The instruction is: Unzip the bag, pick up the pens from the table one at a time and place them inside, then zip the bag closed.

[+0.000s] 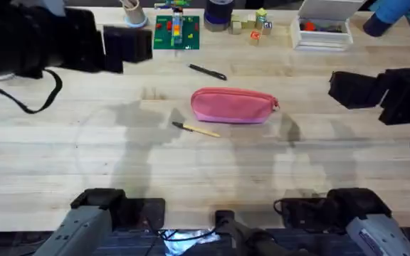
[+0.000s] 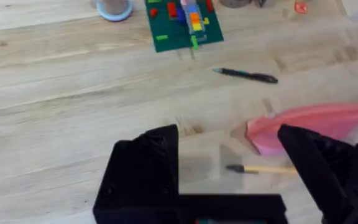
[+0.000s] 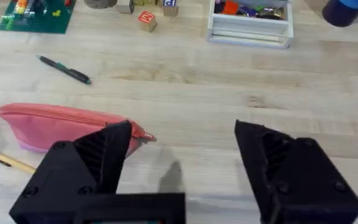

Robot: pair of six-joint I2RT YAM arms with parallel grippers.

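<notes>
- Pink bag [image 1: 232, 106] lies zipped shut on the worktop [image 1: 205, 167], between the two sets of jaws and touched by neither; its zipper pull [image 3: 146, 136] points toward the right jaws.
- Left jaws [image 2: 229, 171] hang above the worktop, wide open and holding nothing; the bag's near end [image 2: 312, 124] sits well clear of both black fingers [image 2: 322, 165].
- Right jaws [image 3: 182, 165] are also spread wide and empty, with the bag's zipper end well clear of both fingers.
- White box [image 1: 324, 30] stands at the far edge of the worktop, well beyond the right jaws.
- Green brick plate [image 1: 177, 31] with coloured blocks lies well beyond the left jaws, with a small cup [image 1: 134, 17] beside it.
- Black pen [image 1: 208, 71] lies on the worktop beyond the bag, apart from it and well away from both sets of jaws.
- Tan-yellow pen [image 1: 197, 129] with a dark tip lies just beside the bag's near side; in the left wrist view it shows in the open gap of the left jaws [image 2: 263, 168], ungripped.
</notes>
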